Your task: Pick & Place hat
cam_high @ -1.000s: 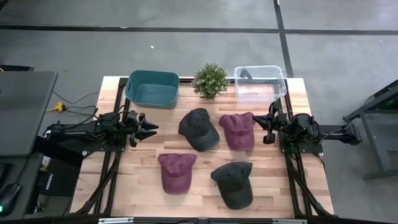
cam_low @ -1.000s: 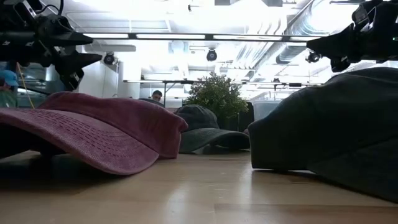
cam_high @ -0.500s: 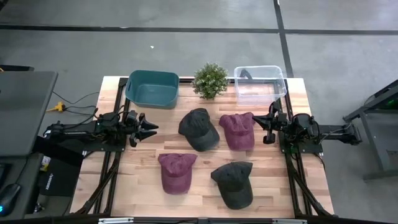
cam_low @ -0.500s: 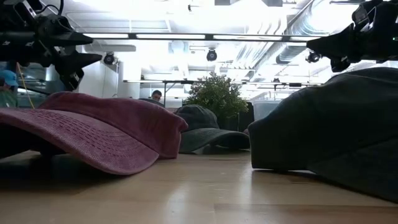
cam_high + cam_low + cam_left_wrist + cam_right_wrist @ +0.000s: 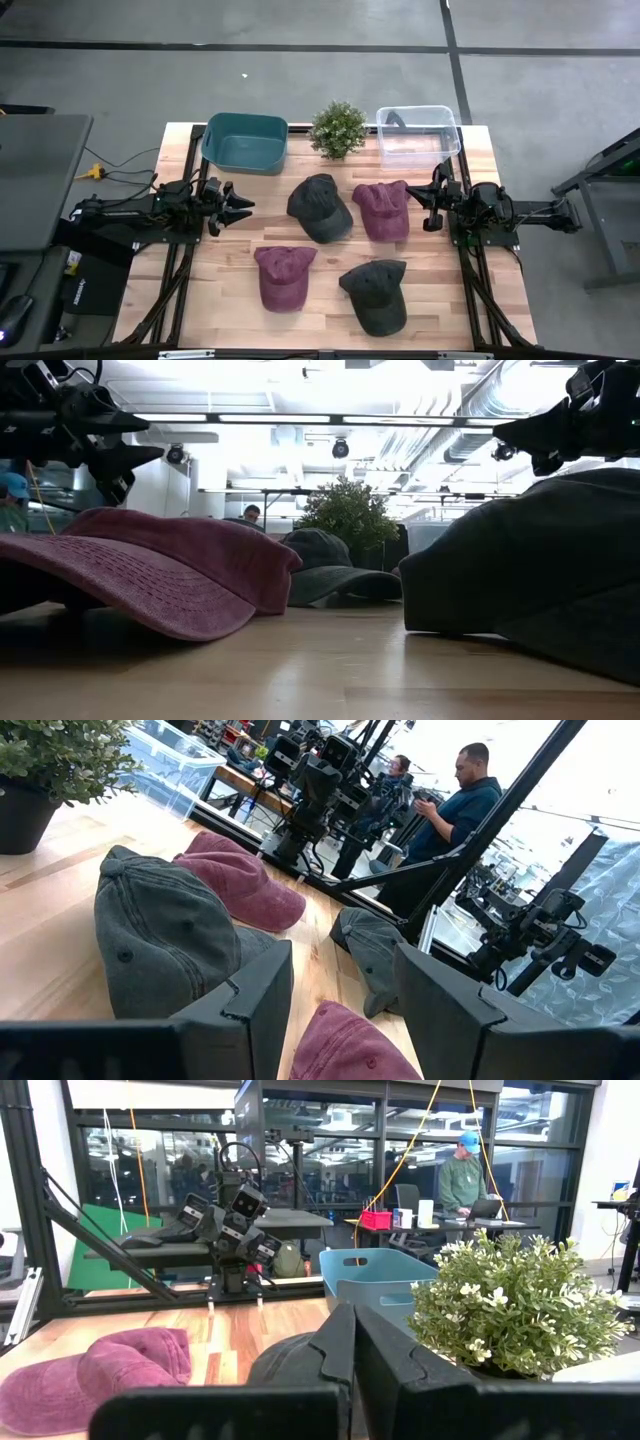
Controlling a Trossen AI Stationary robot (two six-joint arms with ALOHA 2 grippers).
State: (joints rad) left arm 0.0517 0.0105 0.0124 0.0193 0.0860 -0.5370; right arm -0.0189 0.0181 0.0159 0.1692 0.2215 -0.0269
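Four caps lie on the wooden table by their brims and lower edges: a dark grey one [image 5: 320, 207], a maroon one [image 5: 382, 209], a second maroon one [image 5: 282, 276] and a dark one [image 5: 375, 294] near the front. My left gripper [image 5: 238, 208] hovers open at the table's left, pointing toward the dark grey cap [image 5: 160, 935]. My right gripper [image 5: 430, 206] hovers shut at the table's right, just right of the far maroon cap [image 5: 95, 1370]. Neither gripper touches a cap.
A teal bin [image 5: 245, 141], a potted plant [image 5: 337, 129] and a clear plastic bin [image 5: 417, 133] stand along the far edge. Bare wood shows between the left gripper and the caps. People stand in the room beyond the table [image 5: 455, 805].
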